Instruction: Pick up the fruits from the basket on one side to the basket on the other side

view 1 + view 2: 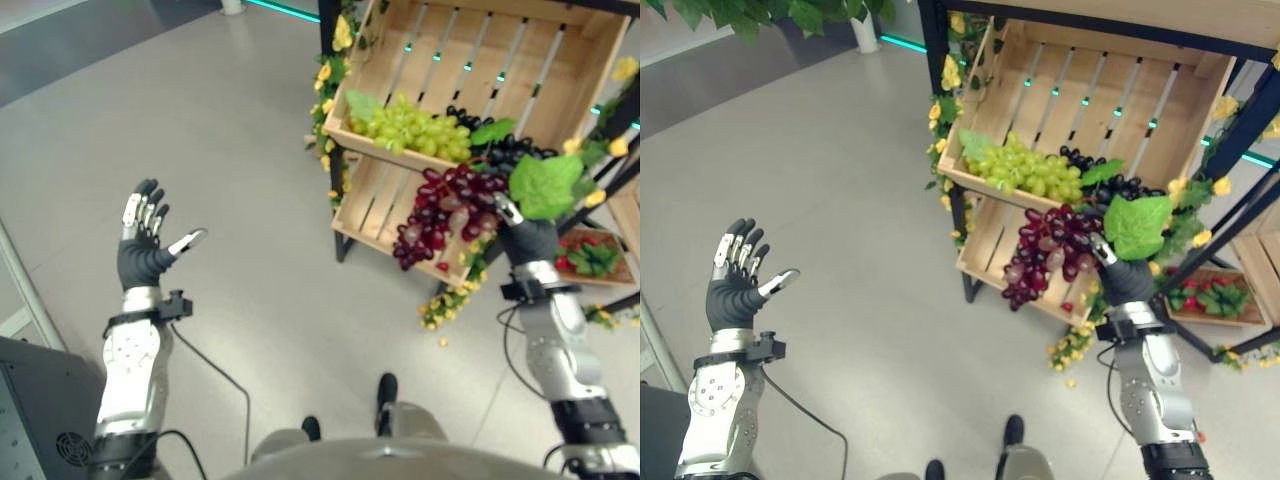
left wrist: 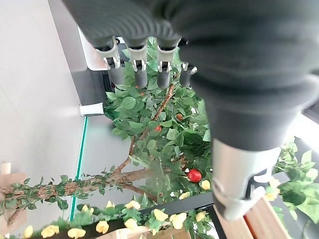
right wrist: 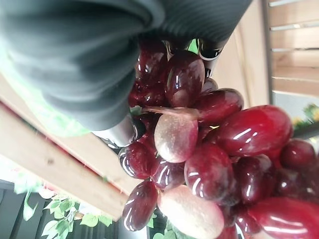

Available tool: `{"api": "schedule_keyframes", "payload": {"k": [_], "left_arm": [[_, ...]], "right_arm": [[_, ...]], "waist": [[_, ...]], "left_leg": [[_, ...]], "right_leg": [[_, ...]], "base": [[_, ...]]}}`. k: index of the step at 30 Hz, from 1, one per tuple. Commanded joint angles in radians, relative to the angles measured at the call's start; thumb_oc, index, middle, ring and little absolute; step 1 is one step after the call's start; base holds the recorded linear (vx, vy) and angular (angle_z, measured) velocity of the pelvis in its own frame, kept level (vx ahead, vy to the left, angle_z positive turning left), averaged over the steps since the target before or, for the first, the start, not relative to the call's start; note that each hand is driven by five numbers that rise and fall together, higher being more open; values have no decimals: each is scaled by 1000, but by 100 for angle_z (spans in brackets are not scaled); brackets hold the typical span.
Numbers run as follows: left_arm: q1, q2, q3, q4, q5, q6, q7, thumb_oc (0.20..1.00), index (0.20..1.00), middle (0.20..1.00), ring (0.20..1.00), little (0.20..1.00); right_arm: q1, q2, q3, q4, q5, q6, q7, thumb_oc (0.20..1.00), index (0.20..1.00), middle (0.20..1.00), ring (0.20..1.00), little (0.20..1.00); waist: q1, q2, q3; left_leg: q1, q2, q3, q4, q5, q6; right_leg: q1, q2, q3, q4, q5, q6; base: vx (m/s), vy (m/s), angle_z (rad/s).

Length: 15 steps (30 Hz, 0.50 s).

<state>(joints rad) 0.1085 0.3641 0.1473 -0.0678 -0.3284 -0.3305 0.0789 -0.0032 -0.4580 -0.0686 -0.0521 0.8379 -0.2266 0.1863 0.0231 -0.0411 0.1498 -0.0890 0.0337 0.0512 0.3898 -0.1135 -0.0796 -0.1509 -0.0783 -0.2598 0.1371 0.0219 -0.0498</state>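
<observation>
A bunch of dark red grapes [image 1: 445, 215] with a big green leaf [image 1: 545, 185] hangs in front of the lower wooden crate [image 1: 372, 200]. My right hand [image 1: 528, 242] is shut on the bunch's top end, just under the leaf. In the right wrist view the red grapes [image 3: 209, 159] press against the palm of the right hand [image 3: 75, 55]. The upper crate [image 1: 500, 50] holds green grapes [image 1: 415, 130] and black grapes [image 1: 510, 150]. My left hand [image 1: 140, 255] is raised over the bare floor far to the left, open, fingers spread, holding nothing.
The crates rest tilted on a black stand trimmed with yellow flowers [image 1: 450, 300]. A smaller crate of red strawberries [image 1: 590, 255] sits at the right edge. A dark cabinet [image 1: 30, 410] stands at the lower left. A leafy plant with red fruit [image 2: 194, 175] lies beyond the left hand.
</observation>
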Motion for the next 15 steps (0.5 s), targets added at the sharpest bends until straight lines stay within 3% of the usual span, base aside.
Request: {"api": "schedule_keyframes", "payload": {"k": [1,3,5,8,15], "left_arm": [[-19,39,-2,-53,-4,-37,2,1000,1000,1000,1000,1000],[-18,38,-4,-50,6,-29,9,1000,1000,1000,1000,1000],[-5,41,0,-48,17,-27,14,1000,1000,1000,1000,1000],[11,44,-1,-36,22,-28,7,1000,1000,1000,1000,1000],[43,56,-2,-41,13,-12,-18,1000,1000,1000,1000,1000]], "right_arm": [[-66,-30,-62,-89,65,-76,3,200,200,200,200,200],[-62,-26,-70,-85,68,-79,-5,200,200,200,200,200],[-69,-25,-60,-81,54,-82,-8,200,200,200,200,200],[-85,-20,-36,-69,37,-73,-10,200,200,200,200,200],[-121,-7,-32,-60,-8,-75,-58,200,200,200,200,200]], "waist": [[6,-32,21],[7,-36,12],[14,-19,1],[24,-20,-2],[35,-16,-25]], "left_leg": [[-50,-13,21,122,68,-31],[-82,-1,41,-10,43,-7],[-66,13,33,-194,64,12],[-34,-33,-11,-226,64,25],[16,-48,14,-290,46,52]], "right_leg": [[117,-6,-3,-66,-83,99],[127,2,-11,-89,-87,111],[125,24,-5,-88,-91,122],[122,15,19,-62,-97,125],[119,5,20,-44,-123,122]], "base": [[55,-144,25],[123,-67,20],[168,29,19],[127,41,-25],[104,44,-18]]}}
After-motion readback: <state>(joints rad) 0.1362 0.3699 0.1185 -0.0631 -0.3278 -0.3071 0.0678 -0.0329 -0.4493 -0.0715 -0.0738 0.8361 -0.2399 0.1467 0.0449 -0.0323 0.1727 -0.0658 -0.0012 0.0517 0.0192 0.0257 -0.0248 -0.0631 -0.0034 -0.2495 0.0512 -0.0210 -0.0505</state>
